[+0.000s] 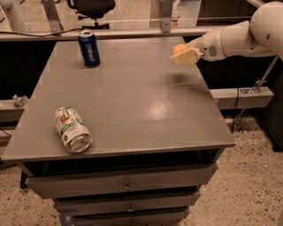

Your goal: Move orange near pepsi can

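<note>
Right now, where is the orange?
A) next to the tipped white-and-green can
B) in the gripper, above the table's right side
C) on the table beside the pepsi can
B: the gripper holds the orange above the table, well apart from the pepsi can.

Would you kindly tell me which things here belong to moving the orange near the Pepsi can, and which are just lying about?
Part of the job:
the orange, held above the table, far right
the gripper, fingers shut on it
the pepsi can, upright, far left

Lying about:
the white-and-green can, on its side, front left
the office chair behind
</note>
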`<state>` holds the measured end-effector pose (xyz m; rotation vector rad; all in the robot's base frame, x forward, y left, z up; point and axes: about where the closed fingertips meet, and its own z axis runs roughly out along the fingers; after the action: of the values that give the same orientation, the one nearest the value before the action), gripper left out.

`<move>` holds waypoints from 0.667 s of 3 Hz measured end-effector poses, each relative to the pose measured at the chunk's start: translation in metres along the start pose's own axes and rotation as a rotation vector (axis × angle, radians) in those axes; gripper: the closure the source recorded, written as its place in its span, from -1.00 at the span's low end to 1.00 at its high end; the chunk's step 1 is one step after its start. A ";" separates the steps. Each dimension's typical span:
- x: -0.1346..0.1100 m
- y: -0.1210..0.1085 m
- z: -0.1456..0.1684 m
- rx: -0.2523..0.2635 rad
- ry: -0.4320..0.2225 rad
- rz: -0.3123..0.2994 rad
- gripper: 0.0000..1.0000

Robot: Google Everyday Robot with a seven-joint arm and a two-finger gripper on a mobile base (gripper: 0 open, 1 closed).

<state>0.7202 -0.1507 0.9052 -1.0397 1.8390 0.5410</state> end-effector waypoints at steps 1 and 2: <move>0.000 0.000 0.000 0.000 0.000 0.000 1.00; -0.018 0.005 0.015 -0.025 -0.034 -0.023 1.00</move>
<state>0.7273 -0.1293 0.9140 -1.0603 1.7926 0.5659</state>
